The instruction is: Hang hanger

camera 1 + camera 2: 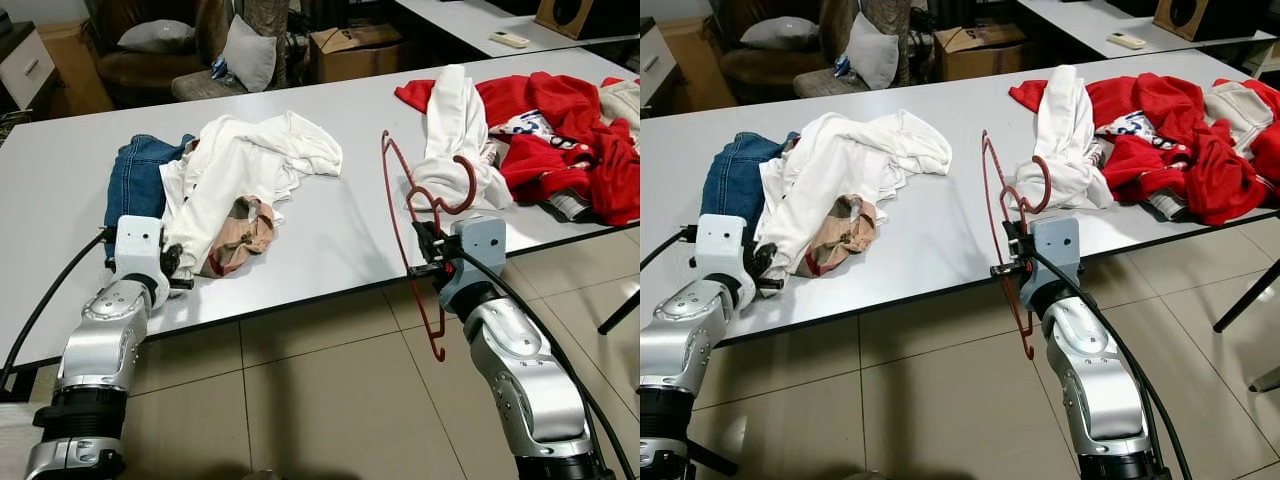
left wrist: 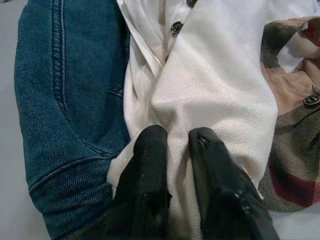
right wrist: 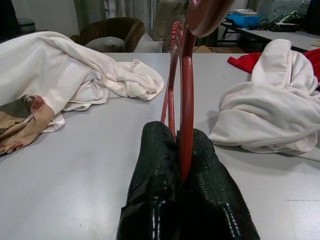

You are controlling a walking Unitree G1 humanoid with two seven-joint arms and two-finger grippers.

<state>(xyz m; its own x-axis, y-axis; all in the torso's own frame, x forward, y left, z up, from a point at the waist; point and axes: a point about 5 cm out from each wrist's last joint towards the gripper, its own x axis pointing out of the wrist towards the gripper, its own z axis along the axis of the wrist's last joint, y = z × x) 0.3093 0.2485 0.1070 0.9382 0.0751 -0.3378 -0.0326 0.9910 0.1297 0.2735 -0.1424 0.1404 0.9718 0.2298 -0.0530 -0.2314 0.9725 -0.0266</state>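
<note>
Now the right gripper has its fingers clamped on a red hanger held upright over the bench edge. The left gripper pinches a white shirt. Thin wire could twist or slip; bunched shirt may snag.

bare table strip between white shirt and red hanger, red clothes crowding right

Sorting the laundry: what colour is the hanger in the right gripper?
Red hanger, clearest in the right wrist view.
</note>
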